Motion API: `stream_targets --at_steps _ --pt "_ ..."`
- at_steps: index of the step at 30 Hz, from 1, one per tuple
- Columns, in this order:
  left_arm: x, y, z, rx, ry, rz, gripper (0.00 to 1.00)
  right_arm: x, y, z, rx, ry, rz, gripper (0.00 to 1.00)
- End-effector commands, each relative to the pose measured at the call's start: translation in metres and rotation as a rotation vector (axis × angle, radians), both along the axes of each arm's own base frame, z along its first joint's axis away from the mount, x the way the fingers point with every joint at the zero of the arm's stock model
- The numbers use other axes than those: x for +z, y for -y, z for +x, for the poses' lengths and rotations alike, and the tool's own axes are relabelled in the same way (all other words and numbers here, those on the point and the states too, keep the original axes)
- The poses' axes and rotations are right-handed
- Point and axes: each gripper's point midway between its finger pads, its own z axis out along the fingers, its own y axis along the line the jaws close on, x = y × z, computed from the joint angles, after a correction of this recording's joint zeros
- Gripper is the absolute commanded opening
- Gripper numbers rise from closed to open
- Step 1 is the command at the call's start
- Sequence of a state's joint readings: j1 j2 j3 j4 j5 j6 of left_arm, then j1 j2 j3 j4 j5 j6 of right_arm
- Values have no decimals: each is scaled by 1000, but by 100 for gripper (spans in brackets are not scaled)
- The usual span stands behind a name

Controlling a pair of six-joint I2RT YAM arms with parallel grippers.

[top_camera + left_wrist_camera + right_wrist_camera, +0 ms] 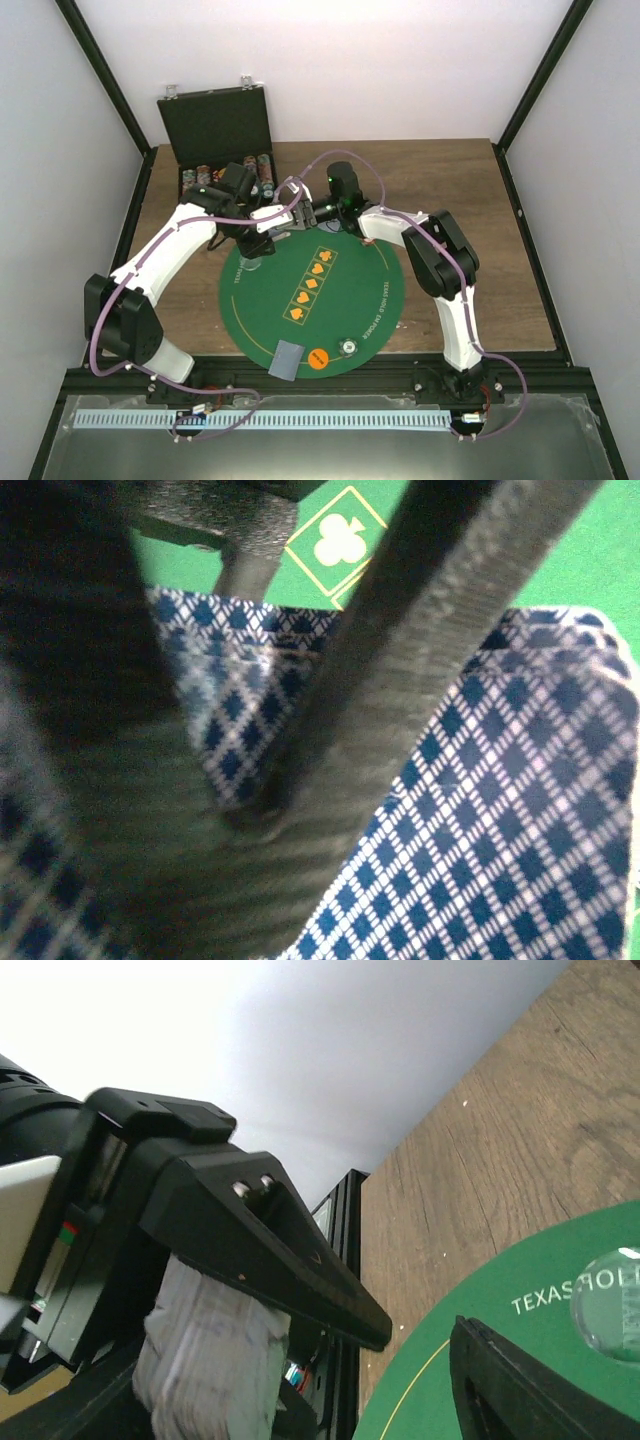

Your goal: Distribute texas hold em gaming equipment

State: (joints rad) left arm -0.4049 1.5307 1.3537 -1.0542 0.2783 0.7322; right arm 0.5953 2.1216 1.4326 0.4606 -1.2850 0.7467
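My left gripper (pixel 262 228) hangs over the far left edge of the green felt mat (pixel 330 310) and is shut on a deck of playing cards (pixel 520 810) with blue-diamond backs. The right wrist view shows that deck edge-on (pixel 205 1360), clamped under a black finger. My right gripper (pixel 298 214) is right beside it, jaws apart with nothing between them; one finger (pixel 515 1385) shows at the lower right. On the mat's near edge lie a single card (pixel 287 358), an orange disc (pixel 318 359) and a silvery disc (pixel 348 346). A clear disc (pixel 612 1305) sits by the mat's lettering.
The black hinged case (pixel 215 120) stands open at the back left, with rows of chips (pixel 225 176) in its tray, just behind the left gripper. Brown table (pixel 480 200) runs to the right of the mat. A black frame rail edges the table.
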Motion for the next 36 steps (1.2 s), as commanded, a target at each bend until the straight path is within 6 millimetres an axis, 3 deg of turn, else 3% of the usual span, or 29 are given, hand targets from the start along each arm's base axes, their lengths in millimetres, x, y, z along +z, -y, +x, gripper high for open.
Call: stream_targets --at_steps 1,9,27,31,36 --pt "0 0 9 14 35 6 47 0 -2 1 -21 27 -39 68" --pt "-5 -4 11 23 43 25 46 1 21 15 -121 49 -108 55" --pt "-9 -9 10 31 43 37 47 14 32 24 -176 118 -183 29" --pt "-9 -9 11 33 44 36 46 19 33 22 -167 123 -187 15" --pt "-10 -10 11 36 43 36 46 22 37 23 -176 133 -199 5"
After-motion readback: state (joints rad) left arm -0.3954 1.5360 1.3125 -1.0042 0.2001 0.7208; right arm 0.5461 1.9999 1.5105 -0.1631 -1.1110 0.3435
